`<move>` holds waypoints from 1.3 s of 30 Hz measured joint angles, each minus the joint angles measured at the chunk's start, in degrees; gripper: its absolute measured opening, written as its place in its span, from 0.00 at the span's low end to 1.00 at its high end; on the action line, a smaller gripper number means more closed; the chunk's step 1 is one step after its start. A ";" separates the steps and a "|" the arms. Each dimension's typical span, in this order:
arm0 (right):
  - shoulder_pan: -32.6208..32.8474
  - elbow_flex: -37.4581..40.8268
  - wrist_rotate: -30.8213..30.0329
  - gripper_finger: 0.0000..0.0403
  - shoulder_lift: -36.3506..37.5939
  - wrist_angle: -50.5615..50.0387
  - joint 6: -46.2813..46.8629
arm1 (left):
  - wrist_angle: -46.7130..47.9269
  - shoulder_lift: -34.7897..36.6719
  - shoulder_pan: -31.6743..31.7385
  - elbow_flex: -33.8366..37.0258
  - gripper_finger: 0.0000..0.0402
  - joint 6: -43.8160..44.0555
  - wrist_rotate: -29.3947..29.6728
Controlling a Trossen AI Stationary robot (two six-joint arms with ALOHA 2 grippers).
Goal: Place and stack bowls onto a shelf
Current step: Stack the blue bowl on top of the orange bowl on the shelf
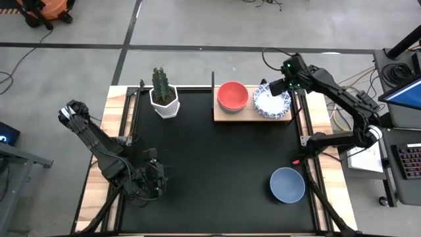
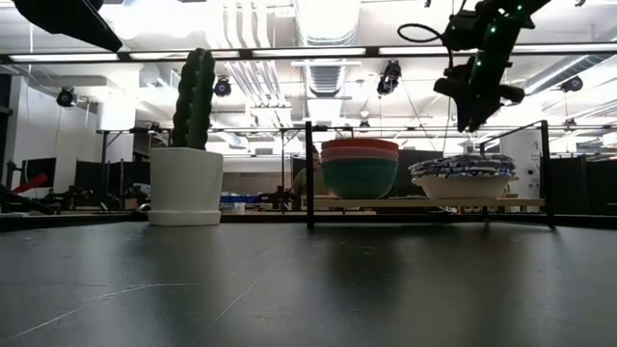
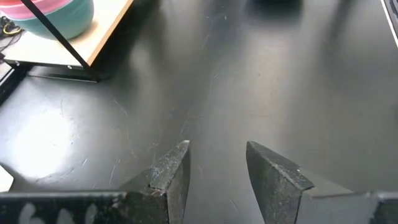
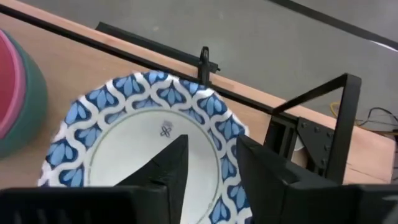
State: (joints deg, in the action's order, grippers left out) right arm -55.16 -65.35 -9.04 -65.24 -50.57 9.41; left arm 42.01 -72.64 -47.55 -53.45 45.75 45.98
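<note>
Bowls are sitting in 2 stacks on the shelf (image 1: 227, 116) at the table's far edge: a plain stack (image 1: 232, 96) with red on top over pink and green, and just beside it a blue-patterned white stack (image 1: 271, 102). Hovering above the patterned stack, the right gripper (image 1: 279, 87) is showing its fingers spread and holding nothing, with the top bowl resting free below. Rising straight up should keep the fingers off the scalloped rim and the black posts. 1 blue bowl (image 1: 287, 185) is waiting on the black table (image 1: 217, 164) near its front right corner. Near the front left, the left gripper (image 3: 214, 180) is idling with fingers parted and empty.
</note>
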 joint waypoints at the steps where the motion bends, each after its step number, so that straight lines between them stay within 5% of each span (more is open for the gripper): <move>1: 0.00 -0.13 0.03 0.33 0.09 -0.22 0.11 | -0.03 0.00 0.00 0.00 0.35 0.29 0.02; 11: 8.79 0.91 6.11 0.29 7.48 0.89 3.28 | -0.52 -0.26 0.04 0.00 0.35 4.24 2.40; 22: 41.62 6.09 11.18 0.26 17.17 4.95 3.53 | -4.31 -4.36 0.93 0.00 0.35 4.29 7.64; 29: 60.42 9.23 6.12 0.27 14.38 -2.10 4.21 | -6.02 -5.75 1.55 -0.04 0.35 4.25 7.72; 39: 73.33 11.33 11.18 0.40 4.90 -9.79 17.57 | -6.30 -5.70 1.92 -0.07 0.35 3.63 7.74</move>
State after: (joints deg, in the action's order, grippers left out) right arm 18.17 -54.02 2.14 -60.33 -60.36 26.97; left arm 35.71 -78.35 -45.63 -53.52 49.38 53.71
